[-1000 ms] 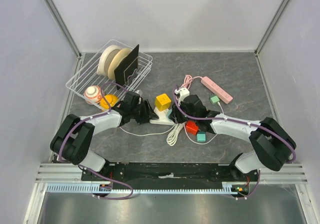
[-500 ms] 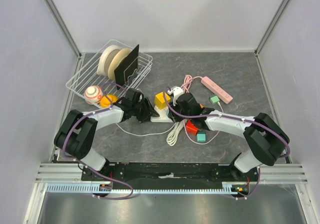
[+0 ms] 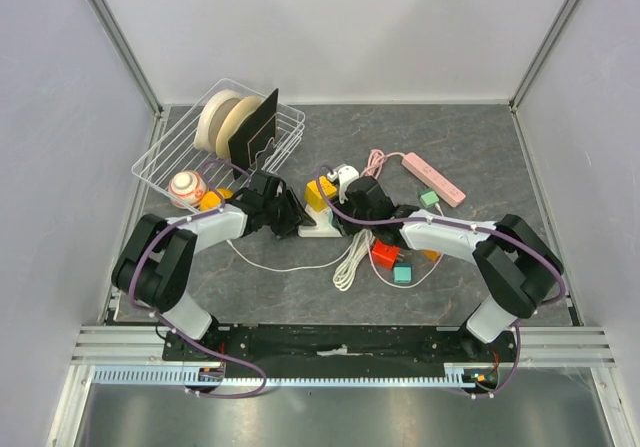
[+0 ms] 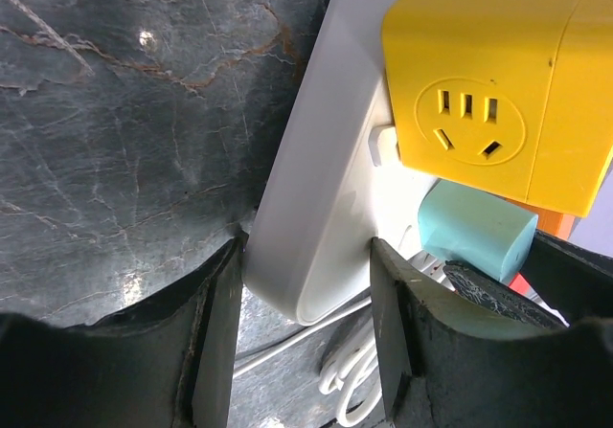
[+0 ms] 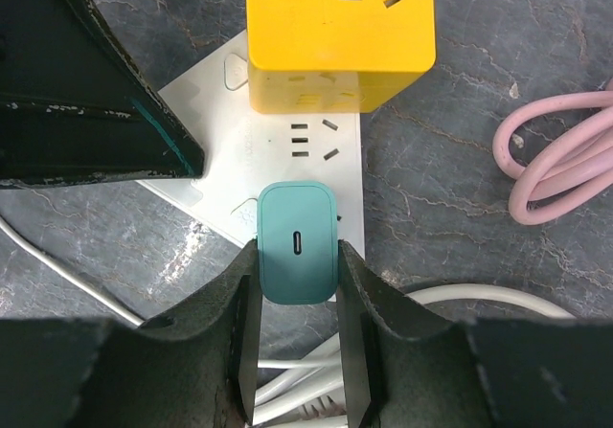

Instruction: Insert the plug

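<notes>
Both hands grip: my left hand (image 4: 302, 351) clamps the white power strip (image 4: 326, 208), my right hand (image 5: 297, 351) holds the teal plug (image 5: 298, 241).

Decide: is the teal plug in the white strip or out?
Cannot tell: teal plug, held by the right gripper, sits against the white strip; its prongs are hidden.
</notes>
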Available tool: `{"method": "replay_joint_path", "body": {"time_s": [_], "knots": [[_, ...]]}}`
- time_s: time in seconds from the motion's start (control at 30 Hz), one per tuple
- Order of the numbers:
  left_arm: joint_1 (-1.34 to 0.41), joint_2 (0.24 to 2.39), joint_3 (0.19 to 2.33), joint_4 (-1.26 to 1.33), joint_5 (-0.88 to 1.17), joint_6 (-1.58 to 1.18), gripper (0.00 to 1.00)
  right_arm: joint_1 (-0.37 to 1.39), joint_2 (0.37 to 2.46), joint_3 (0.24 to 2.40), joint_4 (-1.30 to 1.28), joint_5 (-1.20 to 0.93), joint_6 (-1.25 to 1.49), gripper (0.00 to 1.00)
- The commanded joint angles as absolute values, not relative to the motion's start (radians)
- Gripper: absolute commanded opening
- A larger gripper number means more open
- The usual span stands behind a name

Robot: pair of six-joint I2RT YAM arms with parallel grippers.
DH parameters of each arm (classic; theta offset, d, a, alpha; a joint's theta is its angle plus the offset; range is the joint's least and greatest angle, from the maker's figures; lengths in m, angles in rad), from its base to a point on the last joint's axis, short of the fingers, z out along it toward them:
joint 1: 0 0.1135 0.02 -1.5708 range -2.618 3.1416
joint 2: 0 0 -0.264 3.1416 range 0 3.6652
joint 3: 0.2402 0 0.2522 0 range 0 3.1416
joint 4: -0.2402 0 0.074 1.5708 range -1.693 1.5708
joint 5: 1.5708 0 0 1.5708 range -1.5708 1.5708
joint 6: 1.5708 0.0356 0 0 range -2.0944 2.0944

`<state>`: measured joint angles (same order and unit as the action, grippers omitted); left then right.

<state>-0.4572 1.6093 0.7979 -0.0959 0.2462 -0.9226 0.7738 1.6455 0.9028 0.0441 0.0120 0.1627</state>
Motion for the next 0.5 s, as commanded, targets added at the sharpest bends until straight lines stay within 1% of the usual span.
{"method": "replay_joint_path", "body": {"time_s": [0.0,0.03,0.1,0.13,0.2,0.23,0.3,0.33,0.4,0.43,0.47], "knots": [[-0.463,1.664,0.833,-0.090,0.184,-0.907,0.49,0.819,1.706,0.856,-0.169,-0.167,0.207,0.00],[-0.462,1.667,0.844,-0.118,0.154,-0.891,0.49,0.819,1.666,0.865,-0.169,-0.164,0.219,0.10],[-0.460,1.677,0.877,-0.155,0.126,-0.842,0.51,0.819,1.631,0.908,-0.175,-0.155,0.239,0.25],[-0.460,1.678,0.885,-0.167,0.105,-0.828,0.51,0.819,1.602,0.923,-0.184,-0.144,0.256,0.40],[-0.460,1.681,0.899,-0.187,0.084,-0.801,0.53,0.819,1.574,0.981,-0.201,-0.097,0.262,0.55],[-0.459,1.684,0.903,-0.192,0.069,-0.793,0.53,0.819,1.551,1.003,-0.228,-0.071,0.268,0.65],[-0.459,1.700,0.931,-0.219,0.057,-0.766,0.54,0.813,1.528,1.073,-0.268,-0.031,0.267,0.70],[-0.459,1.709,0.943,-0.230,0.048,-0.756,0.54,0.799,1.507,1.098,-0.317,-0.028,0.264,0.75],[-0.460,1.724,0.974,-0.256,0.035,-0.738,0.54,0.782,1.468,1.159,-0.359,-0.015,0.262,0.81],[-0.459,1.738,0.983,-0.258,0.025,-0.733,0.54,0.758,1.457,1.176,-0.400,-0.005,0.262,0.86],[-0.457,1.747,0.992,-0.258,0.022,-0.729,0.54,0.741,1.447,1.189,-0.422,0.018,0.255,0.89]]}}
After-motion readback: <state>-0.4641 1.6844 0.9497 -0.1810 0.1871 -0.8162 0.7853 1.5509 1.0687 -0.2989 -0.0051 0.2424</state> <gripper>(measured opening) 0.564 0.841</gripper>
